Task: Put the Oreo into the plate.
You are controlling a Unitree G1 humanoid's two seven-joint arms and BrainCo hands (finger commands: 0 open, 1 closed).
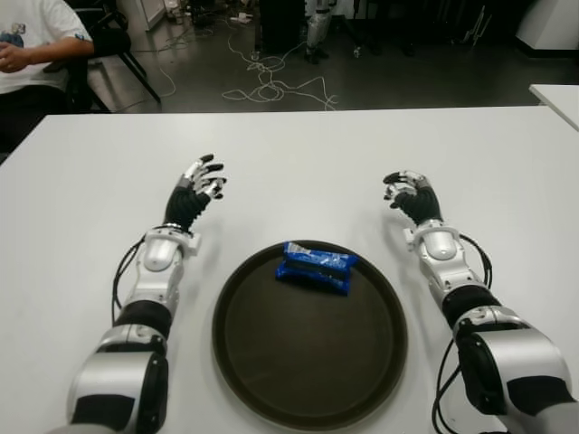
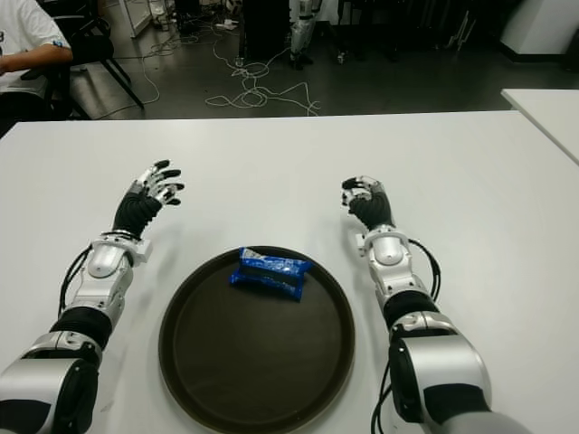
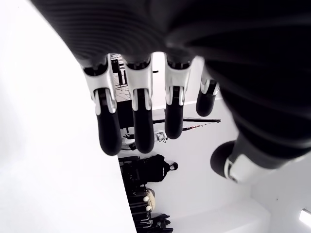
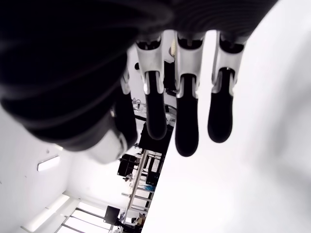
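A blue Oreo pack [image 1: 316, 267] lies inside the round dark brown plate [image 1: 298, 380], near the plate's far rim. The plate sits on the white table between my two arms. My left hand [image 1: 201, 181] is over the table to the left of the plate, fingers spread and holding nothing. My right hand [image 1: 405, 189] is to the right of the plate, its fingers loosely curled and empty. Both wrist views show relaxed fingers [image 3: 138, 124] with nothing between them.
The white table [image 1: 298, 163] stretches wide beyond the plate. A person in a white shirt [image 1: 32, 45] sits at the far left corner. Cables [image 1: 271, 86] lie on the floor behind the table. A second white table's corner [image 1: 556, 98] shows at the right.
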